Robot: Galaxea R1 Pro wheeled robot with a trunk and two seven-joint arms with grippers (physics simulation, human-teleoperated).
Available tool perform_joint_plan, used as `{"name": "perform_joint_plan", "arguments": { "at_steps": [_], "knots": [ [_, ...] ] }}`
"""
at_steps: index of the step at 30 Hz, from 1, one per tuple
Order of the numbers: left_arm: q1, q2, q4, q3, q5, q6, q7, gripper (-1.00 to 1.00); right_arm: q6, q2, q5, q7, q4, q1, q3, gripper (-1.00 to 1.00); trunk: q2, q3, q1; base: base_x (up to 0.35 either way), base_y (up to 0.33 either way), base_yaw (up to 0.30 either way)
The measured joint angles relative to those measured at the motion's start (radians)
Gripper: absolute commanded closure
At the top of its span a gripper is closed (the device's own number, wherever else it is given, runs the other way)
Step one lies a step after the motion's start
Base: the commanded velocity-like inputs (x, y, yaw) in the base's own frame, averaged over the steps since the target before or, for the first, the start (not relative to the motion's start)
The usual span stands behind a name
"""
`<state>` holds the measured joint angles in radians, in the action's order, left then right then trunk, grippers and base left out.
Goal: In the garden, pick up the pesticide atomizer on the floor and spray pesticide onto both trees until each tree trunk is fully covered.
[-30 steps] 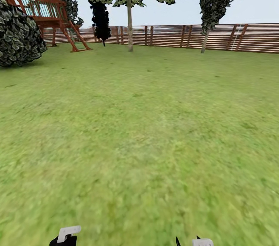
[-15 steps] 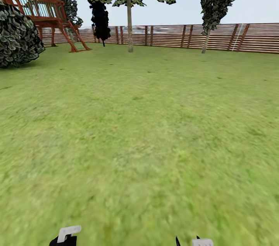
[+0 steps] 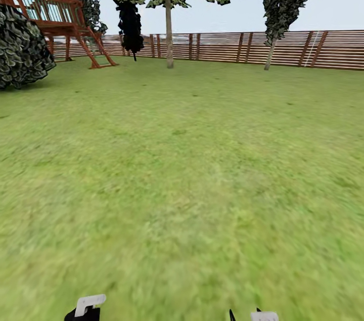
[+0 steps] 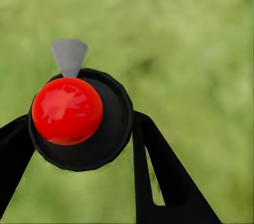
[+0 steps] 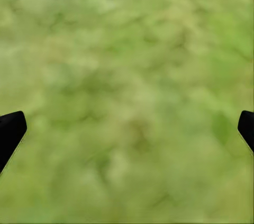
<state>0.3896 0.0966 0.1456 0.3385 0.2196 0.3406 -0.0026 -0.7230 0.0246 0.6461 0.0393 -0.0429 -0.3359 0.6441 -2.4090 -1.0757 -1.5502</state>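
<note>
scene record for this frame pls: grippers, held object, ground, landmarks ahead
left gripper: shut on the atomizer, black round body with red cap and grey nozzle, seen between the fingers
right gripper: open, nothing between the fingers, grass below
ground: green lawn
trees ahead: thin-trunked tree near centre; second tree to its right, both by the fence
fence: brown horizontal slats across the far side
left side: round dark bush, red wooden play structure behind it
spray: none visible

Left gripper (image 4: 79,144) closed on the pesticide atomizer (image 4: 80,121): black round body between both fingers (image 4: 159,171), red cap, grey nozzle; blurred green floor (image 4: 190,44) beyond
</note>
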Motion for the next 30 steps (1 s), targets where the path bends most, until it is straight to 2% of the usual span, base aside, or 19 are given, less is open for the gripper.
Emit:
{"name": "perform_joint_plan", "arguments": {
  "at_steps": [30],
  "knots": [
    [0.000,0.000,0.000,0.000,0.000,0.000,0.000,1.00,0.000,0.000,0.000,0.000,0.000,0.000,0.000,-1.00,0.000,0.000,0.000,0.339,0.000,0.000]
  ]
}}
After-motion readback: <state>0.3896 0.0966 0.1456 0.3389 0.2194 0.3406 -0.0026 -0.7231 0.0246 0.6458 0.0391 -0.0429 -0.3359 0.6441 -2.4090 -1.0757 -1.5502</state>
